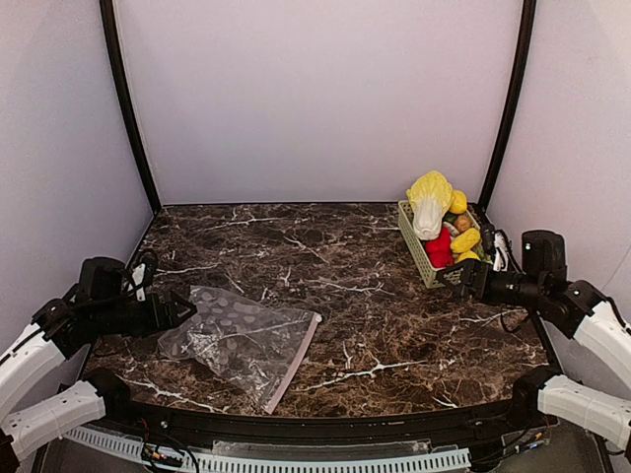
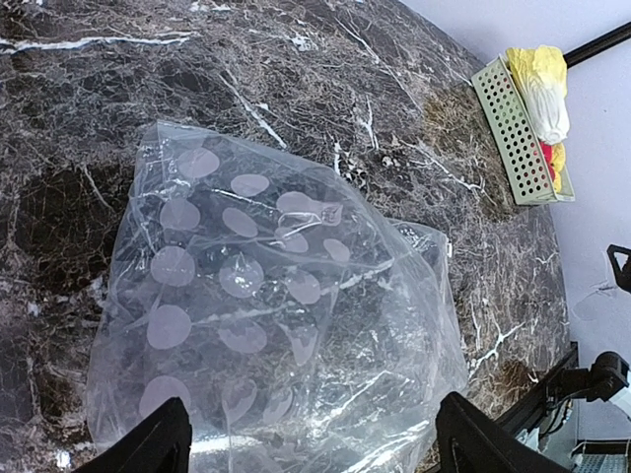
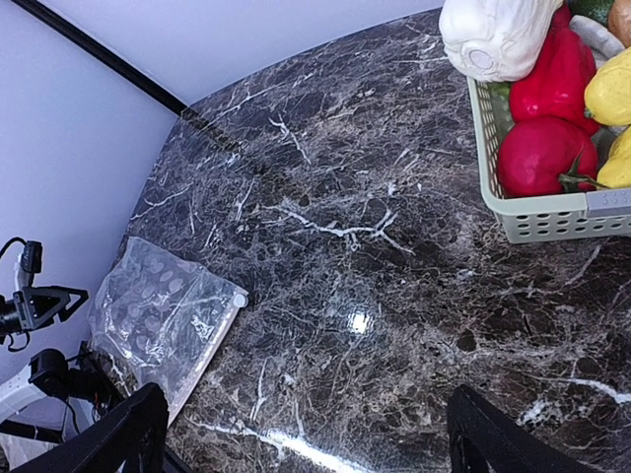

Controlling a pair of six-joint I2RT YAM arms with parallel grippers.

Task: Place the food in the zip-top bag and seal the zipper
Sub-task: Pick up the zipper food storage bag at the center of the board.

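Note:
The clear dotted zip-top bag [image 1: 242,340] lies flat at the front left of the marble table, its pink-white zipper strip [image 1: 294,363] along its right edge. It also shows in the left wrist view [image 2: 276,325] and the right wrist view [image 3: 163,315], with the white slider tab [image 3: 239,300] at the strip's far end. The food sits in a light green mesh basket [image 1: 419,251] at the back right: a yellow-white cabbage [image 1: 430,202], red pieces [image 3: 537,153] and yellow pieces [image 3: 611,94]. My left gripper [image 1: 182,312] is open at the bag's left edge. My right gripper [image 1: 465,279] is open beside the basket's near end.
Black frame posts [image 1: 128,108] stand at the back corners against white walls. The table's dark front rim [image 1: 296,426] runs along the near side. Marble [image 1: 375,315] lies between bag and basket.

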